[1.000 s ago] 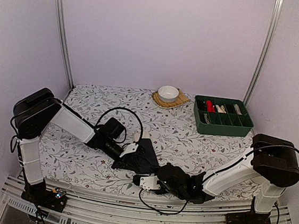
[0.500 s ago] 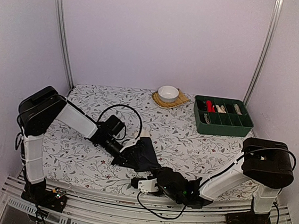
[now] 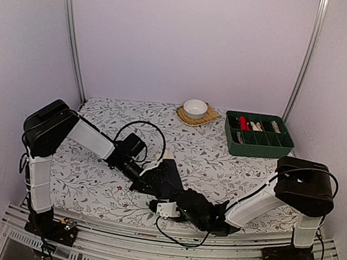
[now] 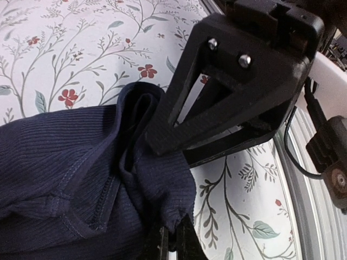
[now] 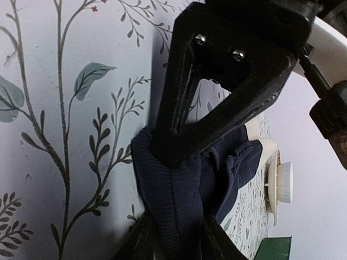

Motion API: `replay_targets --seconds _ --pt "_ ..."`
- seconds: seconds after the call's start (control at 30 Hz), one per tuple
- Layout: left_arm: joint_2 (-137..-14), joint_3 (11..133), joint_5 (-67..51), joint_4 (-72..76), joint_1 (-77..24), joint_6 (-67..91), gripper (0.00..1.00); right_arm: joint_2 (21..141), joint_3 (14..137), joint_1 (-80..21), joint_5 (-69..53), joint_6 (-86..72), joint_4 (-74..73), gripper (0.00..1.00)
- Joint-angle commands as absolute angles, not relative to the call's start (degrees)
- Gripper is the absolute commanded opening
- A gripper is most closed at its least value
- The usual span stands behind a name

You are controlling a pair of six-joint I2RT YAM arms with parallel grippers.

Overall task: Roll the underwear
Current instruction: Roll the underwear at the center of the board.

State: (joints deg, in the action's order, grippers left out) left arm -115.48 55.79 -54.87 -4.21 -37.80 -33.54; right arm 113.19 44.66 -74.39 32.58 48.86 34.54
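One dark ribbed underwear (image 3: 167, 178) lies bunched near the table's front centre. I see no second garment and no orange-red tag. My left gripper (image 3: 141, 181) is at its left side. In the left wrist view the gripper (image 4: 172, 241) is shut on a fold of the cloth (image 4: 81, 162). My right gripper (image 3: 175, 200) is at the cloth's near edge. In the right wrist view it (image 5: 173, 241) is closing on a thick roll of the cloth (image 5: 179, 195). The two grippers are close together, each showing large in the other's wrist view.
A white bowl (image 3: 195, 108) on a woven mat and a green compartment tray (image 3: 258, 139) with small items stand at the back of the flowered tablecloth (image 3: 219, 166). The table's front rail (image 3: 167, 253) is just in front of the right gripper.
The right gripper has moved a little toward the back, into the cloth's near edge. The left arm has shifted slightly and still holds the cloth.
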Motion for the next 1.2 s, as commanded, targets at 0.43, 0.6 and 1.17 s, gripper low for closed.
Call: replay_targets --seconds 0.43,0.6,1.17 --pt "-115.59 54.76 -51.24 -3.87 -37.09 -32.03 0.38 115.33 53.97 -70.88 25.19 34.98 8.33 0.03" --pt "-113.57 52.93 -49.33 0.14 -37.10 -30.80 0.56 113.42 54.95 -70.60 22.60 27.25 0.57 0.03" --pt "-100.31 38.56 -42.59 22.79 -36.80 -27.09 0.80 114.58 66.70 -72.18 10.17 8.76 -19.78 0.03"
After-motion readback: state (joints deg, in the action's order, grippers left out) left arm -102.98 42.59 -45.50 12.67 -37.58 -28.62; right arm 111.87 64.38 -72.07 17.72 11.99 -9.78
